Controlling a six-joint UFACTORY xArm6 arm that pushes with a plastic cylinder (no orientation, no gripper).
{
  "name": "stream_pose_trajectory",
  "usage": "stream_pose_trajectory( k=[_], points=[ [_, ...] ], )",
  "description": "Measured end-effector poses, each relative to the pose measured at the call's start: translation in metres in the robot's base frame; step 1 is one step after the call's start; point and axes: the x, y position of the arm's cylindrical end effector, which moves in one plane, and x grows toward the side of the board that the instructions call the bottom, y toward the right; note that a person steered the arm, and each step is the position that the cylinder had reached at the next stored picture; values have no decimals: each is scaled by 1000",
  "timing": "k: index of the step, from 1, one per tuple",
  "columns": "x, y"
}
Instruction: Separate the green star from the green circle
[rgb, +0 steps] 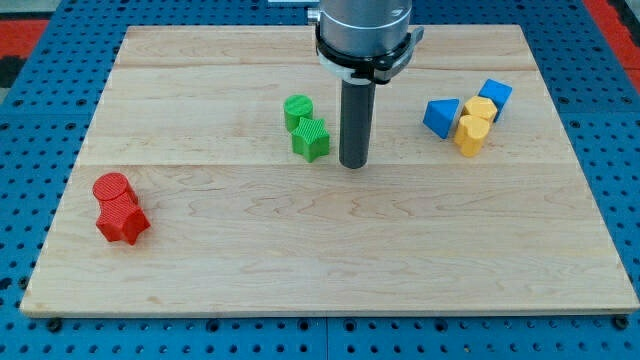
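My tip (353, 164) sits just to the view's right of the green star (311, 139), near it but seemingly not touching (the rod has no claw, so nothing is gripped). The green circle (298, 109) touches the star on its upper-left side. The pair's contact line runs up-left from the star, so I judge a push must catch the star without driving it into the circle.

Pale, smooth, matt wooden tabletop (330, 250); ribbed matt plastic green star block (311, 139) and green circle block (298, 109); dark matt rod.
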Motion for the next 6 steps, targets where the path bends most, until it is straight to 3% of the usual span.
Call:
stream_pose_trajectory(
  k=[2,3,5,6],
  points=[
    [-78,-31],
    [-97,-47],
    [-89,-57],
    [-110,-125]
  ],
)
